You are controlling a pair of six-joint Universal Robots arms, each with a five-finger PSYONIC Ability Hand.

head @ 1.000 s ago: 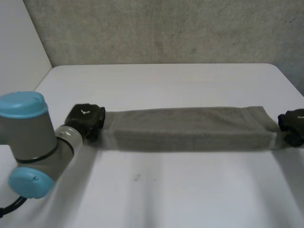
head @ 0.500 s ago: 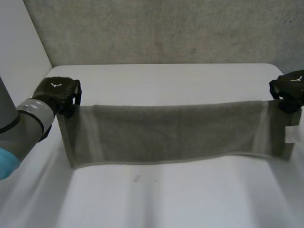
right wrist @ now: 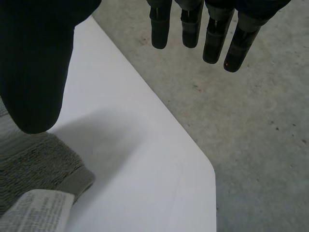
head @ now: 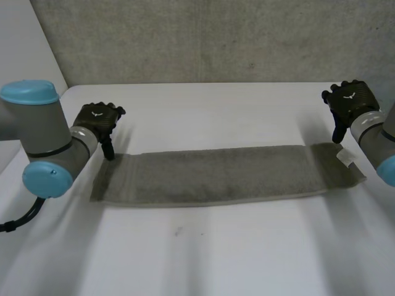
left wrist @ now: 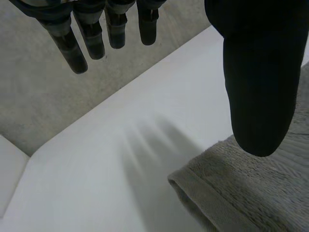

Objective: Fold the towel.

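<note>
A grey towel (head: 228,174) lies folded in a long flat strip across the middle of the white table (head: 203,246). My left hand (head: 99,121) hovers just above the strip's far left corner, open, with straight fingers (left wrist: 77,43) and nothing between them and the thumb (left wrist: 260,82). The towel's corner (left wrist: 241,193) lies below that thumb. My right hand (head: 349,102) hangs above the far right corner, open too, fingers (right wrist: 212,34) spread away from the thumb (right wrist: 36,67). A white label (right wrist: 34,210) sits on the towel's right end (right wrist: 38,169).
A grey concrete wall (head: 210,37) stands behind the table. The table's far right corner (right wrist: 207,169) lies close beyond my right hand. Bare tabletop stretches in front of the towel and behind it.
Both hands lifted the towel's near edge, carried it back and down, then let go. The towel now lies flat and both hands have opened above its far corners.
</note>
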